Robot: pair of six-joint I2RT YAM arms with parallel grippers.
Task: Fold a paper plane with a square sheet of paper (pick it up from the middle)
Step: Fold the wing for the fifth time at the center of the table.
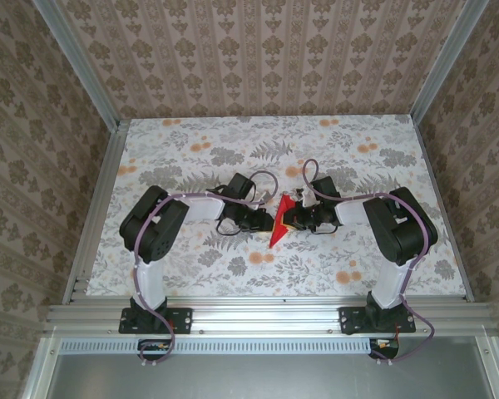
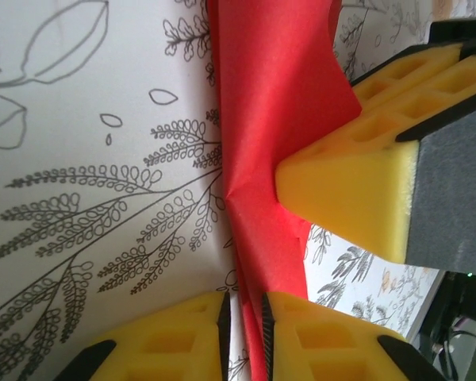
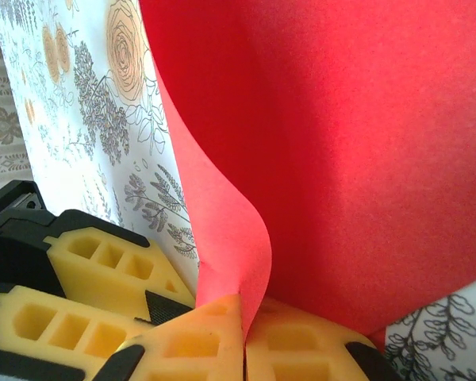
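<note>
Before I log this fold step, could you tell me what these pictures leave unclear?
- Paper plane, top view: too small to read its creases; both grippers crowd it.
- Left wrist view: the paper's ends run off the frame.
- Right wrist view: the red paper hides the table behind.

Matt red paper plane [image 3: 349, 159]

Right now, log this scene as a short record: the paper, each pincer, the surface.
paper: red sheet of paper, folded to a narrow pointed shape, held up between the two arms above the table
left pincer: part open around the paper's lower edge, which passes between its yellow fingers
right pincer: shut on a curled edge of the paper
contact: both pincers are at the same sheet, close together; the right pincer's yellow finger shows in the left wrist view against the paper
surface: floral-print table
</note>
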